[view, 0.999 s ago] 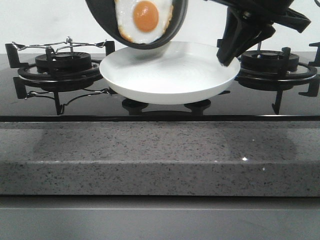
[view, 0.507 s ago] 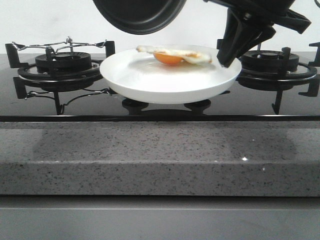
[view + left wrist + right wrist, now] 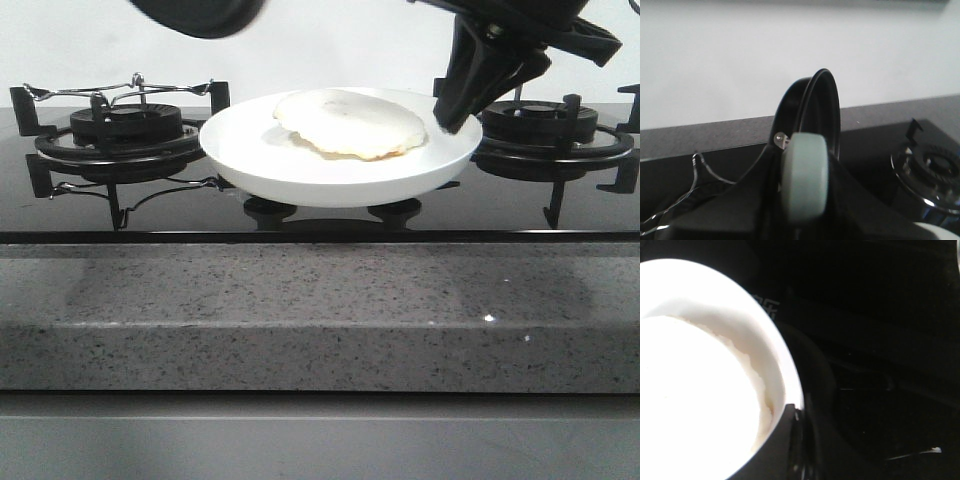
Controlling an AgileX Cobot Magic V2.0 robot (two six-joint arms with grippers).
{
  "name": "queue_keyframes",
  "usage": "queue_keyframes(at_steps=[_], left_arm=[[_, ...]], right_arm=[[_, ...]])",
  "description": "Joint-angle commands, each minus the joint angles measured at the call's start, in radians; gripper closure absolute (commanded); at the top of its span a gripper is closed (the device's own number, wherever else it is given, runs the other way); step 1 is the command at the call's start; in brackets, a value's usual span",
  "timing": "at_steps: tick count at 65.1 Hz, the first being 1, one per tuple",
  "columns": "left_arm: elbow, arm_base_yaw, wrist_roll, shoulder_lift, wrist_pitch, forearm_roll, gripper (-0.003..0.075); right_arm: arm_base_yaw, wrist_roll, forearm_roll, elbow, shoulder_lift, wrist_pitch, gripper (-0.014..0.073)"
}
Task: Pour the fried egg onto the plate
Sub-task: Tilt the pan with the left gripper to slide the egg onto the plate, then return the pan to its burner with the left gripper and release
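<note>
The fried egg [image 3: 350, 122] lies flat on the white plate [image 3: 300, 170], pale side up, toward the plate's right half. My right gripper [image 3: 450, 108] is shut on the plate's right rim. In the right wrist view the egg [image 3: 690, 390] fills the plate [image 3: 777, 355], and my dark gripper [image 3: 795, 440] grips the rim. My left gripper [image 3: 805, 205] is shut on the pale green handle [image 3: 805, 175] of the black pan [image 3: 812, 110]. The pan [image 3: 195, 12] is held high at the top left, mostly out of the front view.
The plate is held above a black glass hob between a left burner [image 3: 125, 125] with a wire rack [image 3: 110, 92] and a right burner [image 3: 545, 128]. A speckled grey stone counter edge [image 3: 320, 310] runs along the front.
The egg slid out of the tilted pan and landed flipped on the plate. The pan then moved up and to the left. The right gripper kept its hold.
</note>
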Motion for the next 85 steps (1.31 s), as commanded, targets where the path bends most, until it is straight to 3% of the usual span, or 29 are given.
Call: queue_keyframes(at_steps=[1, 14, 29, 54, 66, 74, 85], left_arm=[[-0.037, 0.128, -0.011, -0.013, 0.025, -0.196, 0.0739], [-0.037, 0.373, -0.011, 0.078, 0.252, -0.52, 0.0739], [-0.037, 0.502, -0.011, 0.247, 0.495, -0.796, 0.0739], [-0.037, 0.517, -0.011, 0.43, 0.647, -0.842, 0.0739], [-0.037, 0.517, -0.022, 0.447, 0.632, -0.832, 0.0731], [-0.037, 0.517, -0.023, 0.451, 0.634, -0.829, 0.0607], [-0.037, 0.517, -0.023, 0.452, 0.636, -0.827, 0.0302]], right_arm=[[0.001, -0.006, 0.022, -0.027, -0.039, -0.047, 0.0661], [0.001, -0.006, 0.022, -0.027, -0.039, -0.047, 0.0661], [0.001, -0.006, 0.022, -0.027, -0.039, -0.047, 0.0661], [0.001, -0.006, 0.022, -0.027, -0.039, -0.047, 0.0661], [0.001, -0.006, 0.022, -0.027, -0.039, -0.047, 0.0661], [0.001, -0.006, 0.022, -0.027, -0.039, -0.047, 0.0661], [0.001, -0.006, 0.022, -0.027, -0.039, -0.047, 0.0661]])
